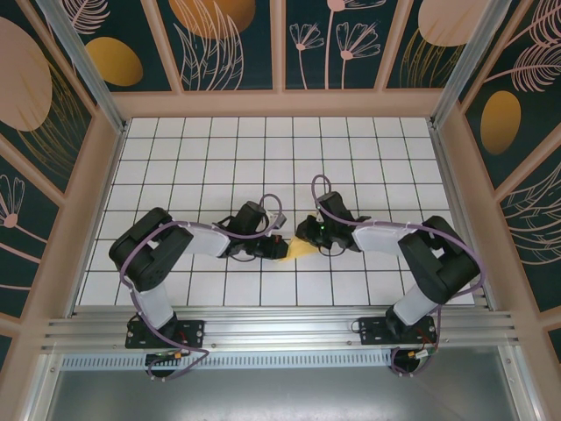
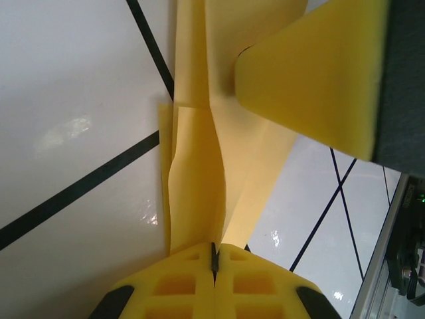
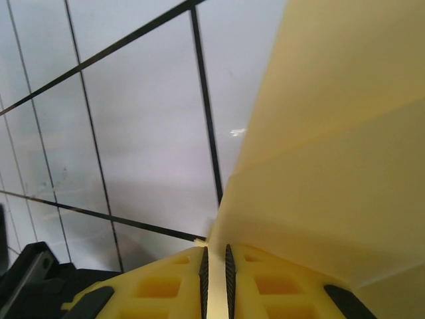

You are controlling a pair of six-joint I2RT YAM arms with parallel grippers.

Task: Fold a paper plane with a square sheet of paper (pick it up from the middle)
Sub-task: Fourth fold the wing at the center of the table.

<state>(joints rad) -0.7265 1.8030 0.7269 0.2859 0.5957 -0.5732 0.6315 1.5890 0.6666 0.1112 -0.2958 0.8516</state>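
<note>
Left wrist view: the sheet of paper (image 2: 199, 166), pale yellow and creased into long lengthwise folds, runs from the bottom of the picture to the top edge, over the white tabletop (image 2: 73, 86) with its black grid lines. The left fingers (image 2: 196, 269) are clenched on its near end, their yellow pads pressed together with the paper coming out between them. At the upper right, one yellow pad of the right fingers (image 2: 312, 73) sits against the far part of the paper.

In the right wrist view, the right fingers are slightly open around an edge of the sheet, which spreads in broad layered flaps to the right.

From the top external camera, a small yellow wedge of the paper lies between the two sets of fingers, near the middle of the tabletop's width and toward its near edge. Both arms reach inward to it.
</note>
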